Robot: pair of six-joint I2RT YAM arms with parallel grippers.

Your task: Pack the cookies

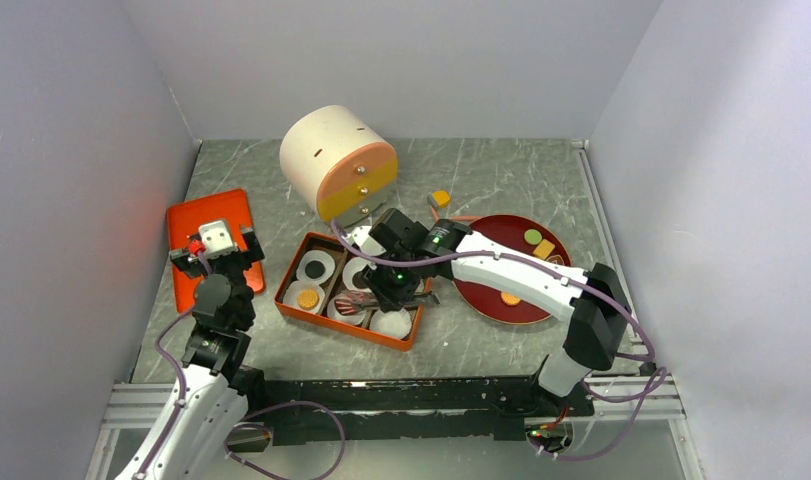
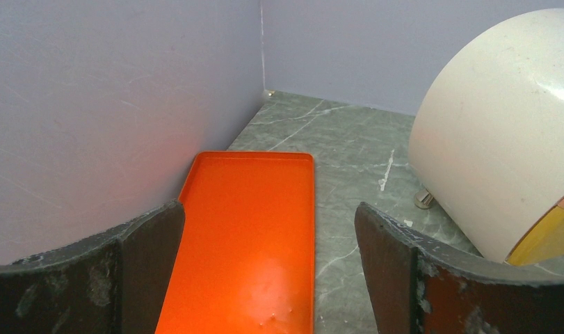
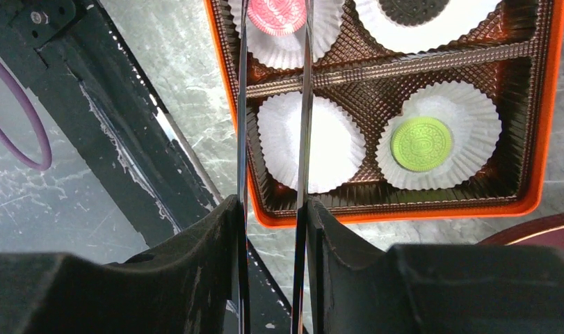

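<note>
Right gripper (image 3: pixel 273 205), clenched on thin metal tweezers (image 3: pixel 304 104), holds their tips astride the round pink cookie (image 3: pixel 277 15) cupped inside the orange compartmented box (image 3: pixel 551 104); judged light and brittle, pinch its edges gently; left gripper (image 2: pixel 268 209) released beside the box

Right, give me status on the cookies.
Left pincer open above orange tray. Right pincer shut on tongs over box. Green cookie cupped, neighbouring cup empty. Nothing blocking.

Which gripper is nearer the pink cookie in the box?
Right. The right gripper hangs over the box, its tongs reaching the pink cookie. The left gripper is well off to the side, open over the orange tray.
</note>
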